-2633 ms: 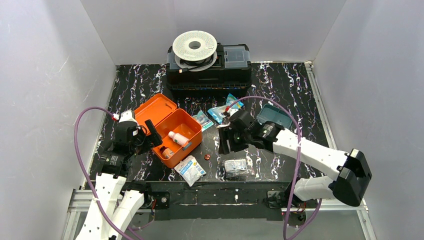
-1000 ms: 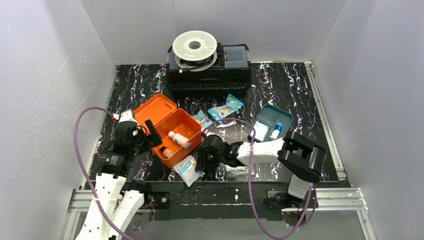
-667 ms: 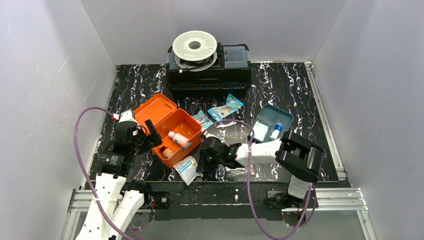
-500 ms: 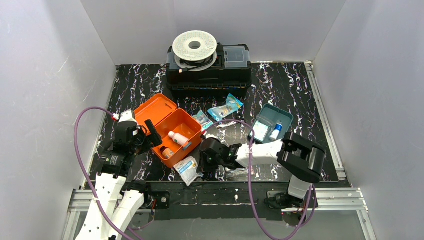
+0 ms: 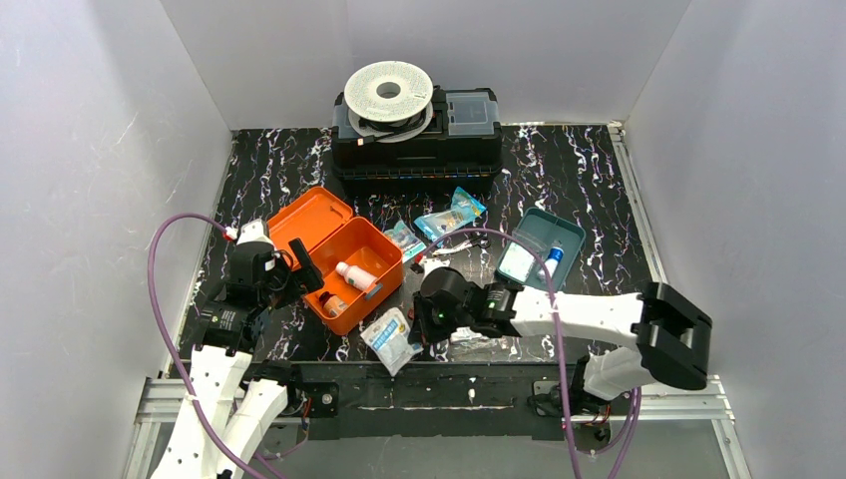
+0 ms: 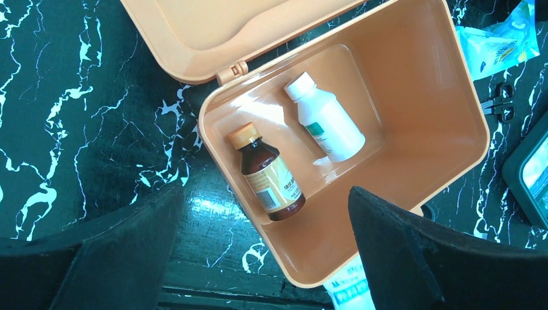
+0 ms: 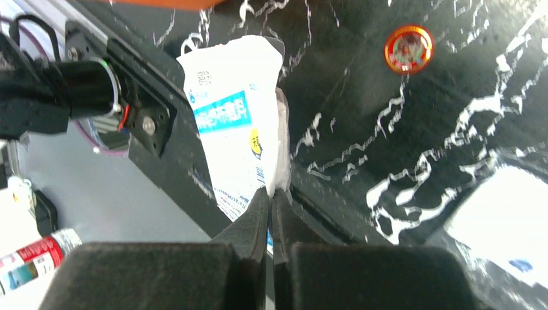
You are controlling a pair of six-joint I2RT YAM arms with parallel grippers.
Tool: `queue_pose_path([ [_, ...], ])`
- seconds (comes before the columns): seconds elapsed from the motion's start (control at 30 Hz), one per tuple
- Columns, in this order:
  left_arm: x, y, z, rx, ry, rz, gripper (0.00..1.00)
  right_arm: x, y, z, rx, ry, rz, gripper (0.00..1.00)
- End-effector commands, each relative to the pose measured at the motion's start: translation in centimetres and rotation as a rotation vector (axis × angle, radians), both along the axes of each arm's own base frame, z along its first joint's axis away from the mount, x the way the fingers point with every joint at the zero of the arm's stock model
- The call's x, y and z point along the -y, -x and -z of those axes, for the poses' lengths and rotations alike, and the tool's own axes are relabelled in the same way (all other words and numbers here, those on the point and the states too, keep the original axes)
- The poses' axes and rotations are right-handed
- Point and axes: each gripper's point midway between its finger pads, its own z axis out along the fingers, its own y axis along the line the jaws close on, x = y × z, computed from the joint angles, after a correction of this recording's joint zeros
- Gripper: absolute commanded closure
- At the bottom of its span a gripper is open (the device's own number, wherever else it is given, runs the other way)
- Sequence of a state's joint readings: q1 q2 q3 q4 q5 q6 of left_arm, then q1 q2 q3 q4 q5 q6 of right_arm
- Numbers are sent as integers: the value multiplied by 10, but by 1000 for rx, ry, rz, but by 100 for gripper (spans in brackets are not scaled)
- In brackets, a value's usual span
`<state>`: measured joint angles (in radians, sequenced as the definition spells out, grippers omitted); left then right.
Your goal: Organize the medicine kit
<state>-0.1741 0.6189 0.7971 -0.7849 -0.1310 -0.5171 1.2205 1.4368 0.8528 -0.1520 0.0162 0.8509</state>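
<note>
The orange medicine kit (image 5: 371, 247) lies open at the left, its lid (image 5: 307, 220) tipped back. A white bottle (image 6: 326, 123) and a brown bottle (image 6: 268, 177) lie inside it. My left gripper (image 6: 265, 258) hovers open over the kit's near corner, holding nothing. My right gripper (image 7: 271, 194) is shut on the edge of a white and blue packet (image 7: 236, 142). That packet (image 5: 392, 339) hangs by the table's front edge, just right of the kit. The teal inner tray (image 5: 564, 228) sits apart on the right, with a packet and a small bottle in it.
A black toolbox (image 5: 419, 150) with a white spool (image 5: 389, 92) stands at the back. Blue packets (image 5: 449, 215) and small scissors (image 6: 497, 106) lie to the right of the kit. A clear packet (image 5: 474, 334) and a round red tin (image 7: 408, 48) lie near my right gripper.
My right gripper has shut on the white and blue packet and lifted it slightly to the right, and the arm's elbow has swung right. The left arm has not moved.
</note>
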Motion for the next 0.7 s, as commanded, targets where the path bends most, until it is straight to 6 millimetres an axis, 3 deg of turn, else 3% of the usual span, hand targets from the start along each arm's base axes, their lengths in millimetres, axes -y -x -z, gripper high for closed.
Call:
queue_pose_path([
  [0.0, -3, 1, 0, -5, -14, -7, 0, 36, 22, -4, -14, 76, -100, 99],
  [0.13, -3, 2, -1, 2, -13, -9, 0, 52, 27, -29, 28, 54, -135, 99],
  [0.3, -4, 3, -2, 8, -13, -11, 1, 58, 16, -75, 135, -5, -115, 99],
  [0.47, -4, 3, -3, 15, -13, -14, 0, 50, 0, -117, 226, -21, -103, 99],
  [0.67, -5, 4, -6, 30, -13, -22, 0, 31, -25, -152, 294, -23, -89, 99],
])
